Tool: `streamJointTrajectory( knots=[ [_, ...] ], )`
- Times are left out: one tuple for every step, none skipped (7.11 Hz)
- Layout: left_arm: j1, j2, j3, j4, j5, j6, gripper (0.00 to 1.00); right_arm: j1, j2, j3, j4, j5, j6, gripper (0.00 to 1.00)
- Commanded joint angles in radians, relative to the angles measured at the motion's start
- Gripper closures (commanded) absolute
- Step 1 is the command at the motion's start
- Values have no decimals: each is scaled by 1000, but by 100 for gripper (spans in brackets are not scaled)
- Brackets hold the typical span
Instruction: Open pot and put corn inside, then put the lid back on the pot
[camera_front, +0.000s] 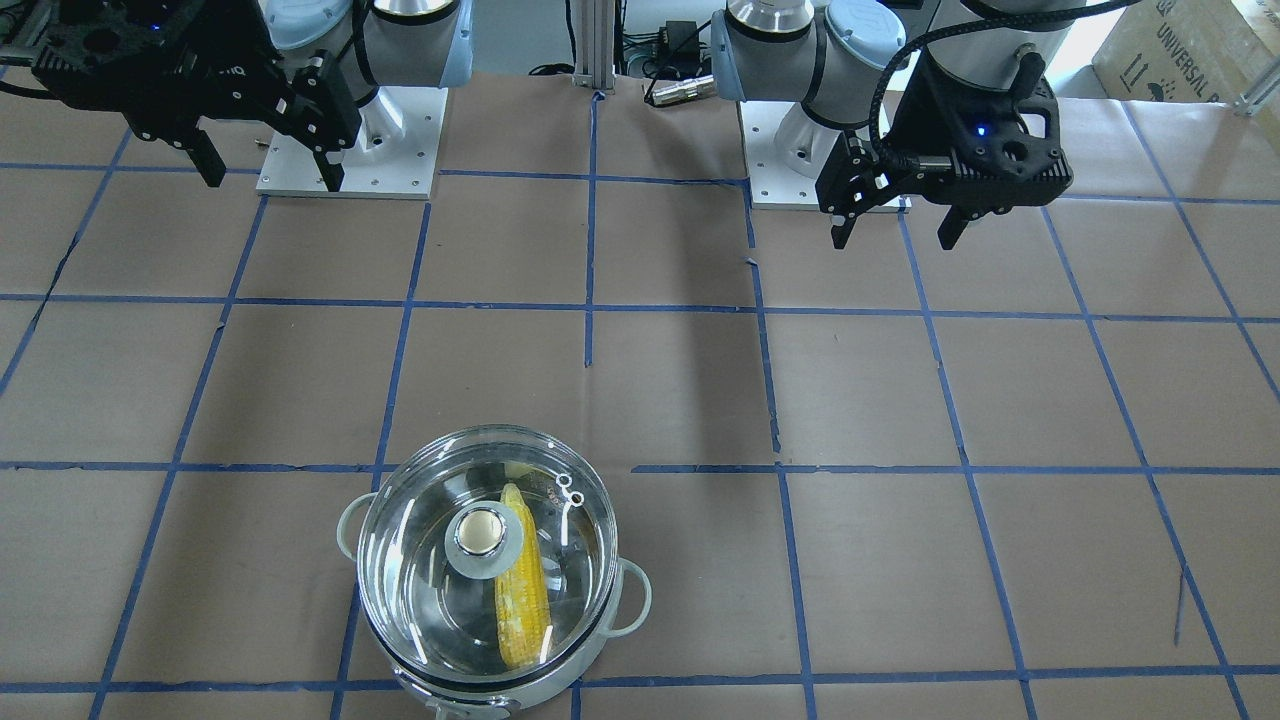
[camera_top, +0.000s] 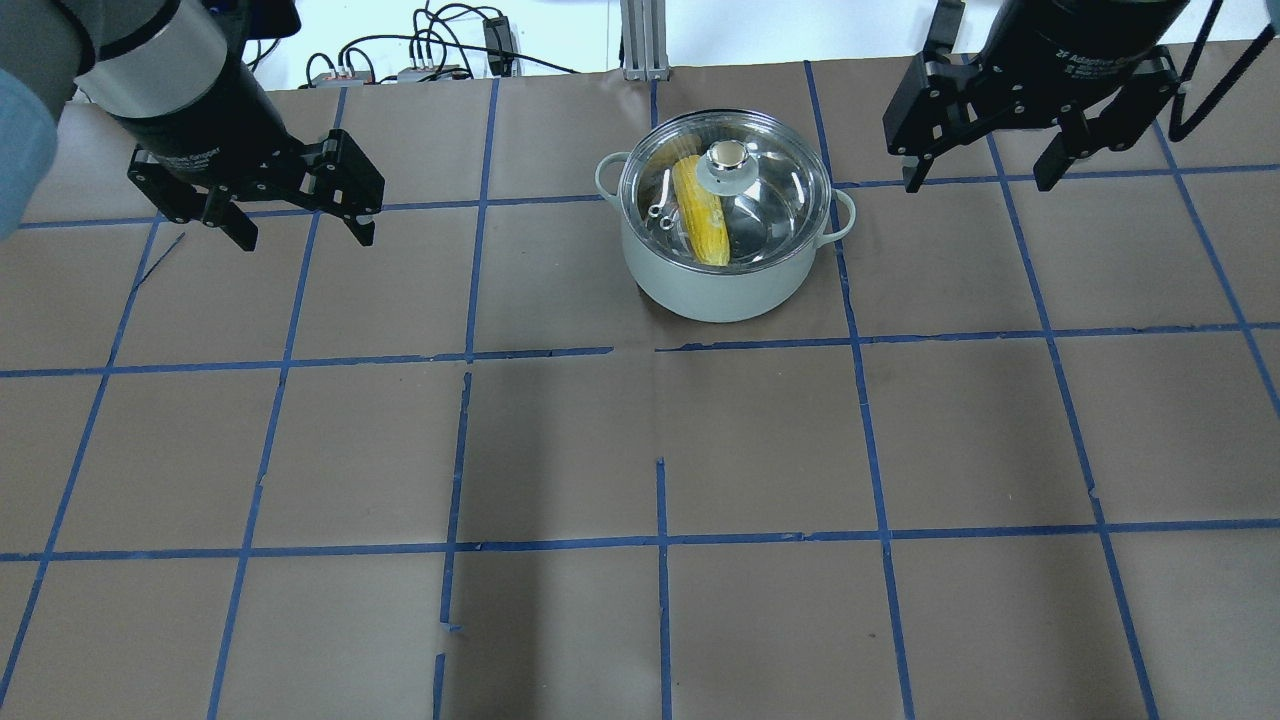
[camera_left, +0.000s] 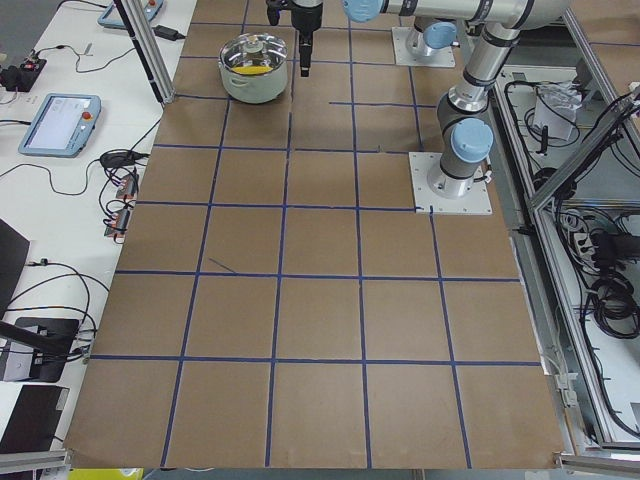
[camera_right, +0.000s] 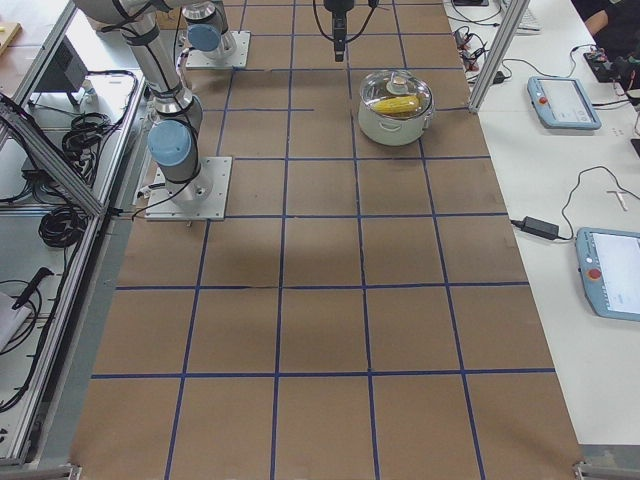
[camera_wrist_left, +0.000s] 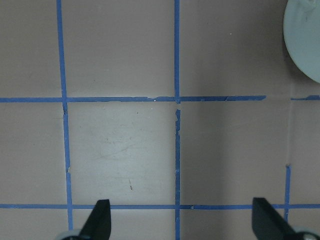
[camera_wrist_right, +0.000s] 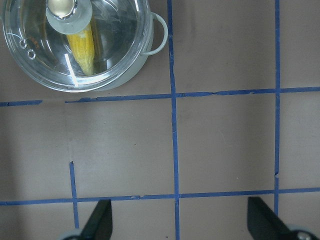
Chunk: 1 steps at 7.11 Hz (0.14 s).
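Note:
The pot (camera_top: 715, 290) stands at the far middle of the table, pale body with two loop handles. The glass lid (camera_top: 775, 205) sits on it, its brass knob (camera_top: 728, 155) upright. The corn (camera_top: 700, 225) lies inside the pot under the lid, and also shows in the front-facing view (camera_front: 522, 600) and the right wrist view (camera_wrist_right: 82, 45). My left gripper (camera_top: 305, 235) is open and empty, well to the left of the pot. My right gripper (camera_top: 978, 183) is open and empty, to the right of the pot. Both hang above the table.
The table is brown paper with a blue tape grid (camera_top: 660, 540). The two arm bases (camera_front: 350, 150) are bolted at the robot side. Cables and a metal post (camera_top: 640, 40) sit beyond the far edge. Tablets (camera_right: 560, 100) lie on side benches.

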Motion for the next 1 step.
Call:
streamJointTrajectory(
  knots=[
    [0,0,-1,0,0,2,0,0,1,0,0,-4,-1,5]
  ],
)
